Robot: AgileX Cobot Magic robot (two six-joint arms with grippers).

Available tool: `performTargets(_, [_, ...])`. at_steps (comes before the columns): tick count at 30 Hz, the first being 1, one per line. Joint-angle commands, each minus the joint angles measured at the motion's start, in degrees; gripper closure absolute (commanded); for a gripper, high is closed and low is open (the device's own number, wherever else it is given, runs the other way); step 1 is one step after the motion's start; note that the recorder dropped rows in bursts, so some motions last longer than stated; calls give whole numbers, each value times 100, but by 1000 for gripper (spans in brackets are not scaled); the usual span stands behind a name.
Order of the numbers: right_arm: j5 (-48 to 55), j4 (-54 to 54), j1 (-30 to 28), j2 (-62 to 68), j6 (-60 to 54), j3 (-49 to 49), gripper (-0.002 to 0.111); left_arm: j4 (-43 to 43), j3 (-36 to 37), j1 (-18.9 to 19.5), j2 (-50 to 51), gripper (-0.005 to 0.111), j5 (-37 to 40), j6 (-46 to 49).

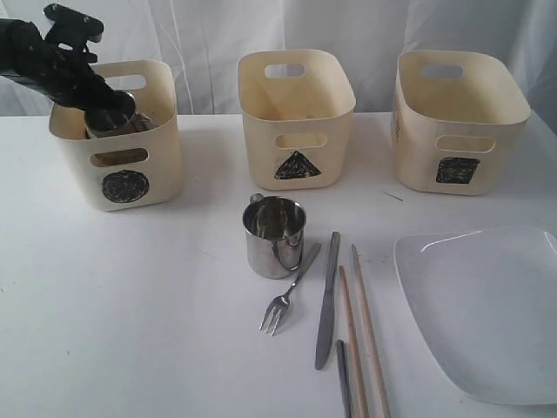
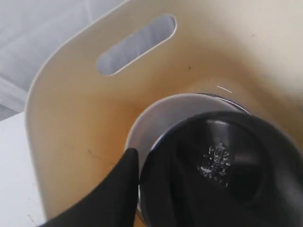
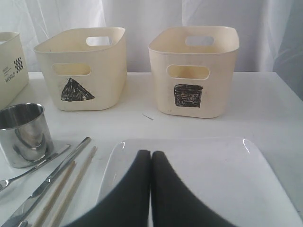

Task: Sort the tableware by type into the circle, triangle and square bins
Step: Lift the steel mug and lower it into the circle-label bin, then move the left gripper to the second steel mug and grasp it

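Tableware is part sorted: one black cup sits in the cream plastic tub w/ the black circle mark (image 1: 78,165), far left on the white table (image 1: 130,305). The left wrist view shows it over a white bowl (image 2: 156,118). L gripper (image 1: 103,103) reaches into that tub at the cup's rim. One black finger (image 2: 124,189) shows just outside the cup wall, and the jaws are apart. A steel mug (image 1: 274,235) stands upright in front of the triangle tub (image 1: 261,148), w/ steel fork (image 1: 287,296), steel knife (image 1: 327,305) & wooden chopsticks (image 1: 361,331) laid beside it, twd the right. The large white squarish plate (image 1: 487,305) lies front right, in front of the square tub (image 1: 418,148). R gripper (image 3: 151,161) hovers over the plate, fingers pressed together, holding nothing.
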Motion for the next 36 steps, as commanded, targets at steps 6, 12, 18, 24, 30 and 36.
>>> performTargets(6, [-42, 6, 16, -18, -20, 28, 108, -532, -52, 4, -803, 73, 266, -57])
performTargets(12, [-42, 6, 16, -18, -20, 28, 108, -908, -31, -105, -1617, 73, 1664, 161])
performTargets(18, [-42, 6, 16, -18, -20, 28, 108, -2540, 1003, -792, -2568, 73, 2682, 1505])
performTargets(24, [-52, 6, 16, -18, -20, 28, 108, -2551, 2163, -1505, -2741, 73, 2402, 1367])
performTargets(30, [-52, 6, 16, -18, -20, 28, 108, -2834, 2481, -1762, -2402, 72, 1590, 1329])
performTargets(36, [-52, 6, 16, -18, -20, 28, 108, -3440, 2481, -1762, -1928, 47, 1467, 1329])
